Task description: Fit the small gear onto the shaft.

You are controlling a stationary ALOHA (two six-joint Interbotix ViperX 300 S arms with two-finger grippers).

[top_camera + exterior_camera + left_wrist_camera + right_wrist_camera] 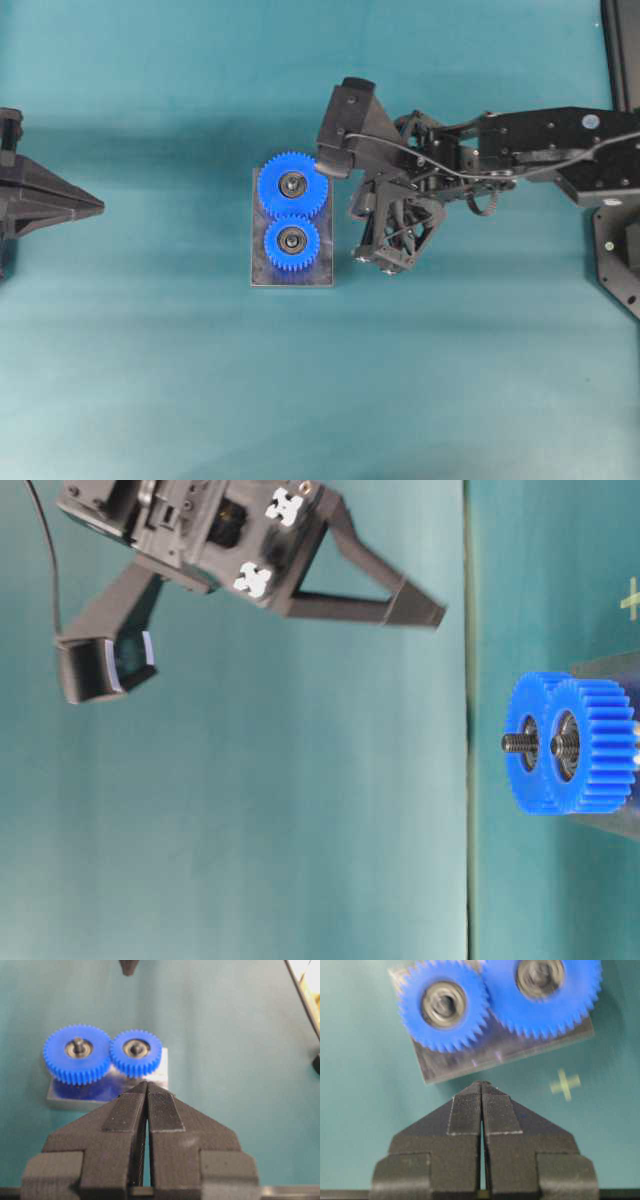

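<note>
Overhead exterior view showed the small bright blue toothed plastic gear (292, 243) already seated on the silvery shaft (292, 240), meshed with the larger blue gear (293, 184); the right end effector (372, 256), clenched and empty just beside it, risked knocking the grey metal plate (262, 275).

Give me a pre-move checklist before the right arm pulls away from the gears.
1. small gear seated on the shaft, lying flat on the grey plate: ok.
2. Its teeth meet those of the larger gear: ok.
3. right gripper shut, holding nothing: ok.
4. Right gripper clear of both gears, off the plate's edge: ok.
5. left gripper shut, empty, short of the plate: ok.
6. Gear pushed fully down to the shaft's collar: cannot tell.
</note>
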